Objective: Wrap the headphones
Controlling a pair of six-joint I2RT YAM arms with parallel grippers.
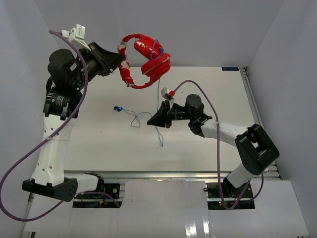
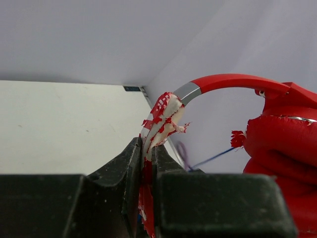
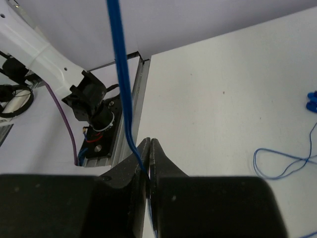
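The red headphones (image 1: 146,60) hang in the air at the back of the table, held by the headband's torn padding (image 2: 162,121) in my left gripper (image 1: 122,60), which is shut on it. Both earcups (image 2: 280,144) hang to the right in the left wrist view. The thin blue cord (image 1: 159,126) drops from the earcups to the table. My right gripper (image 1: 154,119) is shut on the cord (image 3: 121,74) well above the table. The rest of the cord lies in loose loops (image 1: 134,118) ending at the blue plug (image 1: 117,108).
The white table (image 1: 208,148) is bounded by white walls at the back and sides. A metal rail (image 1: 252,106) runs along its right edge. Thick purple robot cables (image 1: 29,153) hang from both arms. The left arm's base (image 3: 94,106) shows in the right wrist view.
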